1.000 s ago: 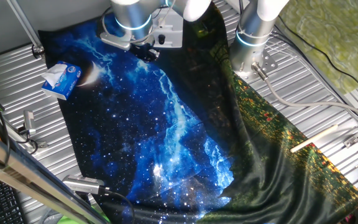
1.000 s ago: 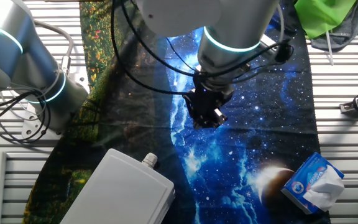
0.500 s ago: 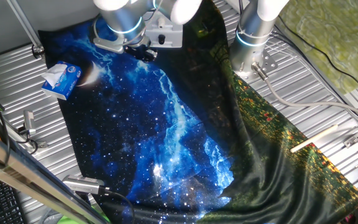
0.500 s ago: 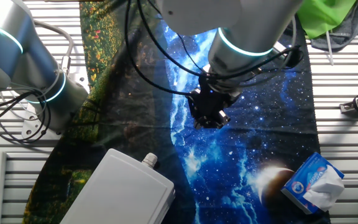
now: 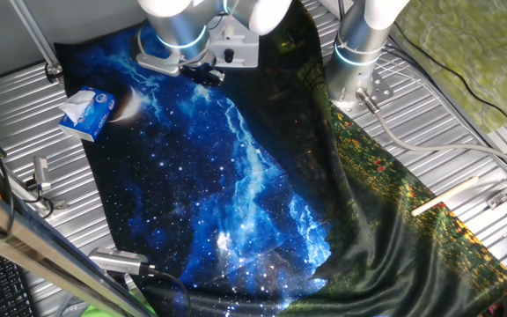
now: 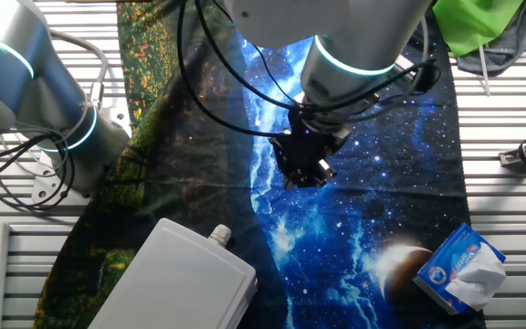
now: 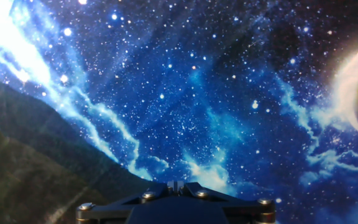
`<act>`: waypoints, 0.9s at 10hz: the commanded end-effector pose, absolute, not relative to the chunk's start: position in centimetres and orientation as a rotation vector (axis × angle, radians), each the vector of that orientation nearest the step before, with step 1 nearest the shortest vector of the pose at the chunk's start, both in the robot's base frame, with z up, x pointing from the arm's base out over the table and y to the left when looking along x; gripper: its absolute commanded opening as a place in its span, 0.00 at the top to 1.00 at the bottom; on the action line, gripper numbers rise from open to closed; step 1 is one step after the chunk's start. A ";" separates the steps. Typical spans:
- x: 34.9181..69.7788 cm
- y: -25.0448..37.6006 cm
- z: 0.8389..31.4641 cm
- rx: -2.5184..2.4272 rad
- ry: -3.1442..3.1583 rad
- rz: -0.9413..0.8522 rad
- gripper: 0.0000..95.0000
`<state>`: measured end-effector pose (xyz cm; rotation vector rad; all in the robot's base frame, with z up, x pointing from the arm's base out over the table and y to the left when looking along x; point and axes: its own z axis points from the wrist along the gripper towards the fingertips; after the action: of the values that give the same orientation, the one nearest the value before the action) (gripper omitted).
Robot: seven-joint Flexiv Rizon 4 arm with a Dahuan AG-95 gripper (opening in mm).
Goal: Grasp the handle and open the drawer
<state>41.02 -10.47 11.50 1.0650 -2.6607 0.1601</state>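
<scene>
In the other fixed view, nearest the camera, the drawer (image 6: 173, 279) sits at the near edge of the worktop, left of centre, on the dark part of the cloth (image 6: 373, 219). A small pale knob-like piece (image 6: 219, 236) shows at its upper right corner; I cannot tell whether that is the handle. At the near right corner the tissue box (image 6: 461, 265) lies on the cloth beside the printed planet.

Further in, the gripper (image 6: 303, 171) hangs over the starry blue middle of the cloth, well apart from the drawer. Its fingers are together; the hand view shows them with the dark base of the hand and cloth below.

At the far right corner lies a green cloth (image 6: 473, 23).

In the one fixed view the tissue box (image 5: 87, 112) lies by the cloth's left edge.
</scene>
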 end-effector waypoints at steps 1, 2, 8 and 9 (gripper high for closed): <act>41.1 -10.5 11.5 1.062 -2.661 0.161 1.00; 41.1 -10.5 11.5 1.050 -2.655 0.161 1.00; 41.1 -10.5 11.5 1.012 -2.584 0.210 1.00; 41.1 -10.5 11.5 1.008 -2.588 0.205 1.00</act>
<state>41.18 -10.42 11.45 1.0058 -2.5660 0.2215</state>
